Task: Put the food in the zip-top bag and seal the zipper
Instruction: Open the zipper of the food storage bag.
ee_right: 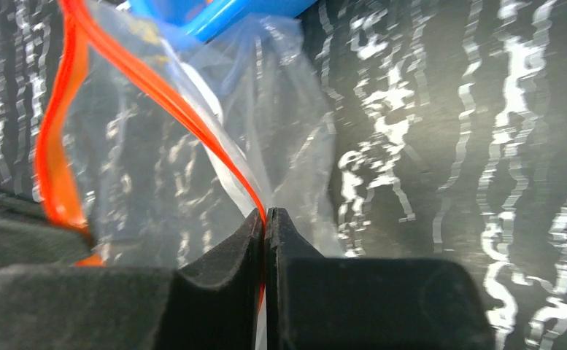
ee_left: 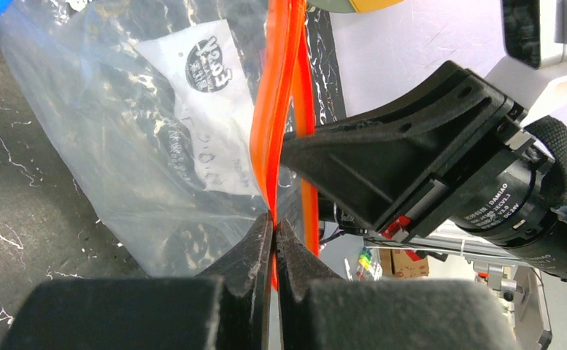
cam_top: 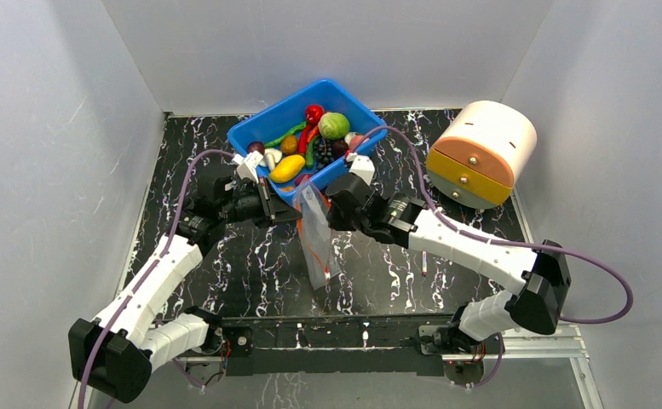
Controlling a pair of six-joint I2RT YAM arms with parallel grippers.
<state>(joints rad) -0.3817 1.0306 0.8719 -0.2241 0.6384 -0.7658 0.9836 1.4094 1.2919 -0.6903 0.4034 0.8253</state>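
Note:
The zip-top bag (cam_top: 317, 247) hangs clear and crinkly between my two grippers, just in front of the blue tub. My left gripper (ee_left: 274, 224) is shut on the red-orange zipper (ee_left: 276, 109) at one side of the mouth. My right gripper (ee_right: 265, 215) is shut on the zipper (ee_right: 163, 91) at the other side. In the top view the left gripper (cam_top: 295, 203) and the right gripper (cam_top: 327, 203) face each other across the bag's top. The food (cam_top: 310, 141) lies in the tub: a green melon (cam_top: 334, 125), a yellow piece (cam_top: 287, 168), red pieces. Nothing shows inside the bag (ee_left: 156, 153).
The blue tub (cam_top: 255, 132) stands at the back centre, right behind the bag. A round cream and orange drawer box (cam_top: 483, 153) sits at the back right. A thin pen (cam_top: 424, 264) lies on the black marbled table near the right arm.

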